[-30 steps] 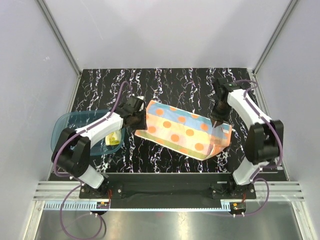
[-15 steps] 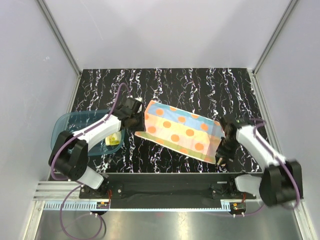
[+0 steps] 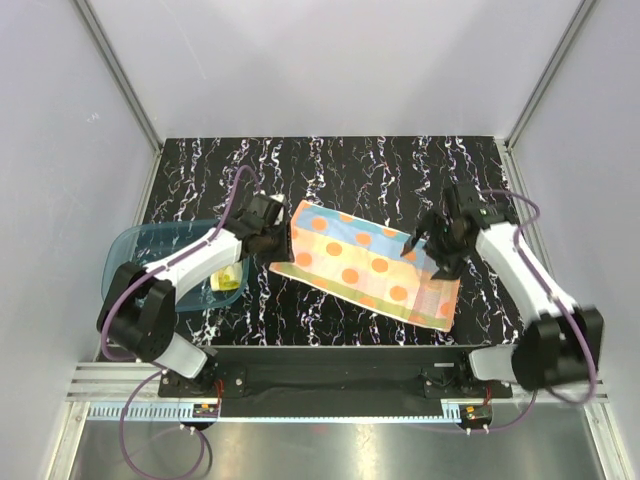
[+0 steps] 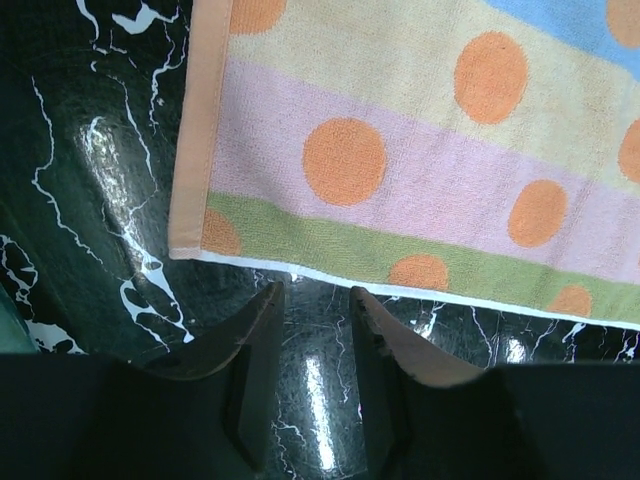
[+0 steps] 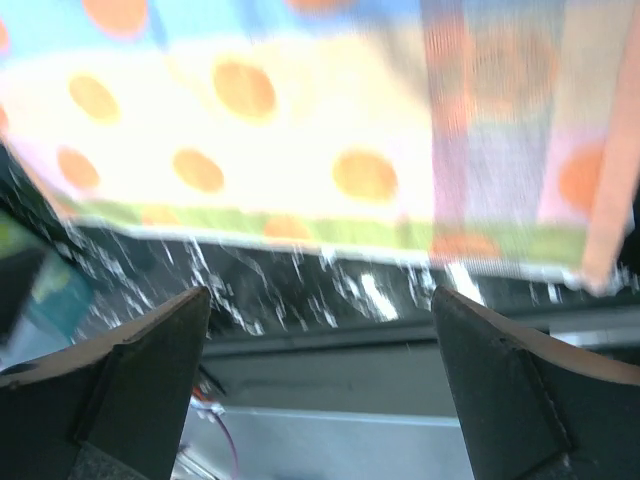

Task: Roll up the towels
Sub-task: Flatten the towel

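Seen from above, a black marbled table (image 3: 380,175) inside pale walls. One dotted towel (image 3: 362,262), striped with orange spots, lies flat and unrolled at the centre, its long axis running from 10 o'clock to 4 o'clock. A band at the 4 o'clock end looks doubled over. Bare table spans the whole 12 o'clock half; only a thin strip separates the towel from the 6 o'clock edge. One yellow towel (image 3: 229,279) sits in one translucent blue tray (image 3: 130,250) at 9 o'clock. Two arms: the left gripper (image 4: 315,293) hangs just off the dotted towel's 10 o'clock corner, fingers slightly apart, gripping nothing. The right gripper (image 5: 320,295) is above the 4 o'clock end, spread wide, empty
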Tool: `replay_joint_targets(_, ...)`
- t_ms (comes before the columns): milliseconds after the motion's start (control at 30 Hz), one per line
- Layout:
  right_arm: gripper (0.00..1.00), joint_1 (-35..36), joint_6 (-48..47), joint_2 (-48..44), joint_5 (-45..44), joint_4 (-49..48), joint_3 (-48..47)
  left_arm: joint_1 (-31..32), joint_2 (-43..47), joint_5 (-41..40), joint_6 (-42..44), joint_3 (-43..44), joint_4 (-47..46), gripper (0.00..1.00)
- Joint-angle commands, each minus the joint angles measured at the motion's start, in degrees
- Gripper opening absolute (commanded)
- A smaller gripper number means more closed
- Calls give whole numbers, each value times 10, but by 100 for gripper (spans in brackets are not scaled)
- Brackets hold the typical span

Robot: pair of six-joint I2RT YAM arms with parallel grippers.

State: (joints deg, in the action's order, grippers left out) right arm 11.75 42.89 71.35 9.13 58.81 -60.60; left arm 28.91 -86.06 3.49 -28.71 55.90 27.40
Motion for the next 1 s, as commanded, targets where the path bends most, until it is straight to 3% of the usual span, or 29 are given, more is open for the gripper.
replay_joint_targets(0,100,-42,-32,103,-8,-76,-36,-1,-30,18,21,50,-18,38)
replay_joint_targets(233,100,-76,-59,250,2,-135,-65,-1,-154,54,33,126,-22,38)
replay_joint_targets(467,100,-76,-92,383,-7,-140,-145,-2,-230,39,14,111,-42,36)
replay_joint_targets(767,100,-77,-149,539,-9,-88,-321,-1,-143,17,-49,-71,-102,35)
replay_joint_targets(967,100,-77,-156,524,-17,-92,-338,-1,-119,-30,-32,-55,-63,35)
